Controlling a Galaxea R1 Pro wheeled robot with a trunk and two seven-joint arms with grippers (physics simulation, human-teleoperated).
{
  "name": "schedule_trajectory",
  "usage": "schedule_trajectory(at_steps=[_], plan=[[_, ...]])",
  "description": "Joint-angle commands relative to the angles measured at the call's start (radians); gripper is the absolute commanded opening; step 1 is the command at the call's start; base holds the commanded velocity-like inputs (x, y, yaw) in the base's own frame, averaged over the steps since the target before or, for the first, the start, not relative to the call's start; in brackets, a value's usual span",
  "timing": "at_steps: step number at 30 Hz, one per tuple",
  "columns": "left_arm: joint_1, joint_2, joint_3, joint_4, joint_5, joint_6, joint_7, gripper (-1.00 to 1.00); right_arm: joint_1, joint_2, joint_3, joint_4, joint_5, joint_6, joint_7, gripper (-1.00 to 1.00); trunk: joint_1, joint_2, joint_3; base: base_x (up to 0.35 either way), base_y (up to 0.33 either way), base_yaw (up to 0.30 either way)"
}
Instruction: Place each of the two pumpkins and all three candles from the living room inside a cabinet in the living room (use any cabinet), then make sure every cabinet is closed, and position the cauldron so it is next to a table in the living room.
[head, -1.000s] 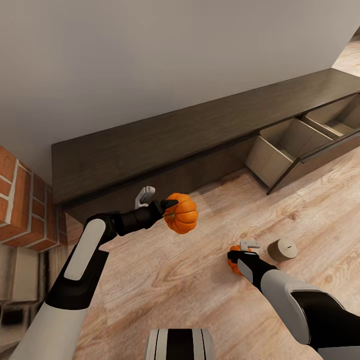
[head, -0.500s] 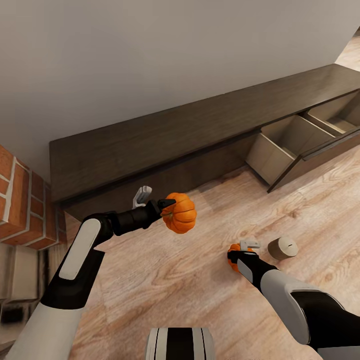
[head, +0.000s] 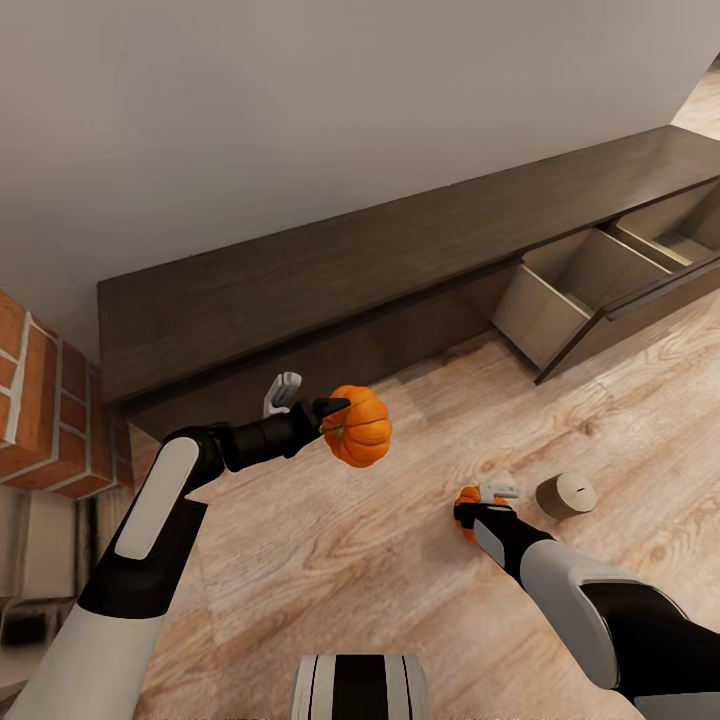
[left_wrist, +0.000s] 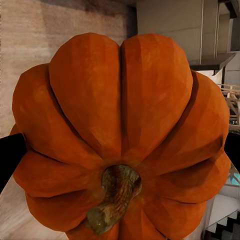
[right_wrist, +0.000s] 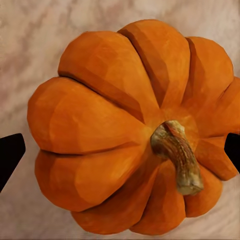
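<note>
I have one pumpkin (head: 360, 427) pinched in my left gripper (head: 332, 415), ready to carry to the open drawer (head: 570, 290) at two o'clock, while my right gripper (head: 478, 508) straddles the other pumpkin (head: 466, 499); I cannot tell if it's clamped.

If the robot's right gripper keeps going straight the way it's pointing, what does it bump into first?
Probably the pumpkin on the floor. The right gripper points down at it, with a dark fingertip on each side in the right wrist view. Right under that pumpkin is the wooden floor. Whether the fingers already touch it is unclear.
</note>
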Motion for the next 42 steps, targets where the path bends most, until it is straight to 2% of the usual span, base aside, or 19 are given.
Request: schedule_trajectory(at_steps=[1,3,13,14,42], plan=[[-0.001,0.001,-0.001,-0.001,0.011,-0.001,0.01,-1.0,0.0,0.0,0.001,-0.002,-0.004,0.005,-0.004,1.0,0.0,-0.001,-0.005,0.0,0.0,0.0],[-0.001,0.001,-0.001,-0.001,0.011,-0.002,0.01,-1.0,0.0,0.0,0.001,-0.002,-0.004,0.006,-0.004,1.0,0.001,-0.001,-0.012,0.0,0.0,0.0],[-0.001,0.001,-0.001,-0.001,0.012,-0.001,0.01,-1.0,0.0,-0.001,0.001,-0.002,-0.004,0.004,-0.005,1.0,0.001,-0.001,-0.012,0.0,0.0,0.0],[-0.001,0.001,-0.001,-0.001,0.012,-0.002,0.01,-1.0,0.0,-0.001,0.001,-0.002,-0.004,0.004,-0.004,-1.0,0.001,-0.001,-0.012,0.0,0.0,0.0],[-0.001,0.004,-0.002,-0.001,0.012,-0.002,0.01,-1.0,0.0,-0.001,0.001,-0.002,-0.003,0.003,-0.003,-1.0,0.001,-0.001,-0.012,0.0,0.0,0.0]])
